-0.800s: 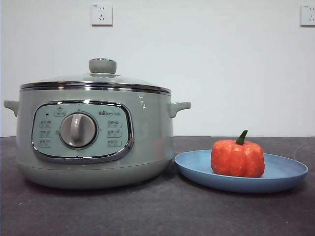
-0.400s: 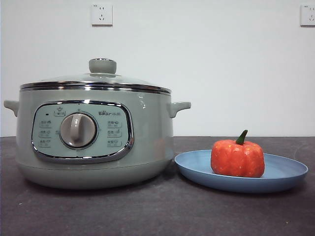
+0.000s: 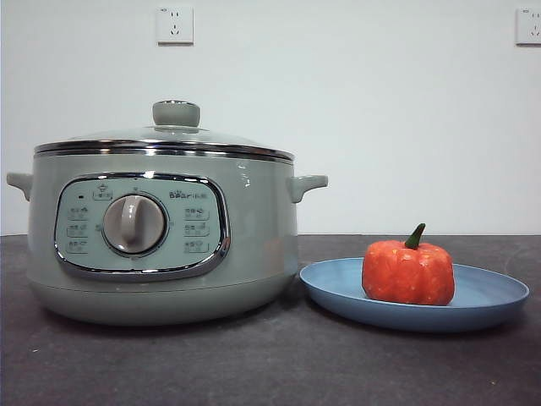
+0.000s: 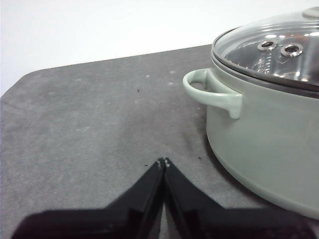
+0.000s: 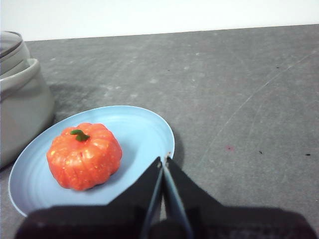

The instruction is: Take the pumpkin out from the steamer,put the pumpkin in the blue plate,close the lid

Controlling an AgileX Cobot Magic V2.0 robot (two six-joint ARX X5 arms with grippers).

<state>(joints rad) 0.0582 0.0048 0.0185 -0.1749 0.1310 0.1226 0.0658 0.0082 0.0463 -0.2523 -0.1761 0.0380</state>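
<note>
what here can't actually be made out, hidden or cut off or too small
- Steamer inside: front view, its wall hides it; left wrist view, glare on the lid.
- Panel button labels: too small, front view.
- Blue plate near edge: right wrist view, behind the right gripper.
- Steamer's far side: cut off, left wrist view.

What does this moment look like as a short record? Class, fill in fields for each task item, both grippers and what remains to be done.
pumpkin: upright on the blue plate, stem up
blue plate: on the dark table, beside the steamer
steamer: on the table, covered
lid: seated on the steamer's rim, knob on top
left gripper: shut, empty, apart from the steamer's side handle
right gripper: shut, empty, above the plate's edge, clear of the pumpkin
steps left: none seen
</note>
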